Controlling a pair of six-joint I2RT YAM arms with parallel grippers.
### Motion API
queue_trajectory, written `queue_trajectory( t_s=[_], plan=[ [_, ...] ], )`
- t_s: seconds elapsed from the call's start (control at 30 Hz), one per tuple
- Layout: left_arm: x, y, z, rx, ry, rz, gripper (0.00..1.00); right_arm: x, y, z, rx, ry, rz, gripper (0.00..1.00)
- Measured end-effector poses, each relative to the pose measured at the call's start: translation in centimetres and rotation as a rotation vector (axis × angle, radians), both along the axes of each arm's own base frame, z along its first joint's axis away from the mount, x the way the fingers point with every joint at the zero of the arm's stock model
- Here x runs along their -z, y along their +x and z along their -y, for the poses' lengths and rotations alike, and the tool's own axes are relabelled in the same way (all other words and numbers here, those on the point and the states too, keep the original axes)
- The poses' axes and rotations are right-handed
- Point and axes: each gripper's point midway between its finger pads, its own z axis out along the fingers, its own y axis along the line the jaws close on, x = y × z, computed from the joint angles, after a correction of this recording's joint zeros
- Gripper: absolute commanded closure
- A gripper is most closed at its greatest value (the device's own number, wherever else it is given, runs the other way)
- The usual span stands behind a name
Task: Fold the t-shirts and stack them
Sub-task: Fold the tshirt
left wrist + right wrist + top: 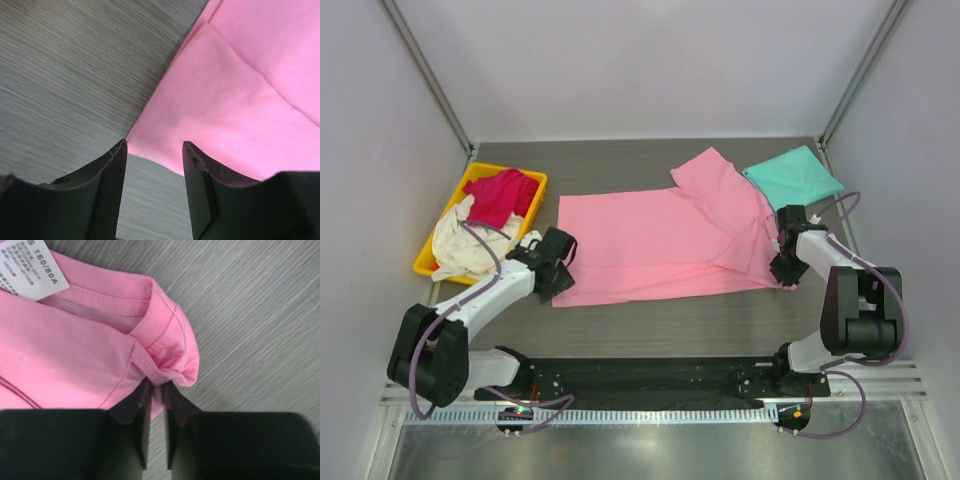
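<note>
step: folding the pink shirt [660,245], spread flat mid-table [650,335] | right gripper [156,385]: nearly closed, nipping the collar edge | left gripper [155,145]: half open, empty, over the hem corner | next: left should probably back away from that corner

A yellow plastic bin [423,264] sits at the far left of the desk [650,335], set at a slant beside the left wall. The desk has a dark grey wood-grain top, with the grain running left to right in the top view. Plain white walls [640,60] close it in on the left, back and right, with a slim metal post [430,72] in each back corner. A black base plate [650,372] lies along the near edge. In front of that are a pale toothed strip [650,413] and a brushed metal sheet [650,452].
</note>
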Motion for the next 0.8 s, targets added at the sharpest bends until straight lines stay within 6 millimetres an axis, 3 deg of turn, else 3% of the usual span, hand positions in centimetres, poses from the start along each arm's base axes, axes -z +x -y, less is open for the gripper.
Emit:
queue_trajectory(
  t_s=[0.17,0.3,0.43,0.67,0.8],
  plan=[
    [-3.5,1.1,0.3,0.024,-0.024,0.090,0.47,-1.6,0.2,-0.1,-0.007,0.008,-0.003,0.64],
    [-6.8,3.1,1.4,0.076,-0.068,0.202,0.44,-5.1,2.7,-1.0,-0.026,0.052,0.132,0.59],
    [-7.9,4.5,2.5,0.127,-0.089,0.232,0.42,-7.0,4.8,-3.0,-0.082,0.126,0.246,0.55],
    [-6.6,7.2,4.7,0.217,-0.098,0.171,0.42,-4.4,5.7,-6.7,-0.172,0.206,0.204,0.55],
    [-5.5,8.7,5.6,0.237,-0.097,0.129,0.42,-2.1,5.0,-7.6,-0.169,0.241,0.157,0.55]
  ],
)
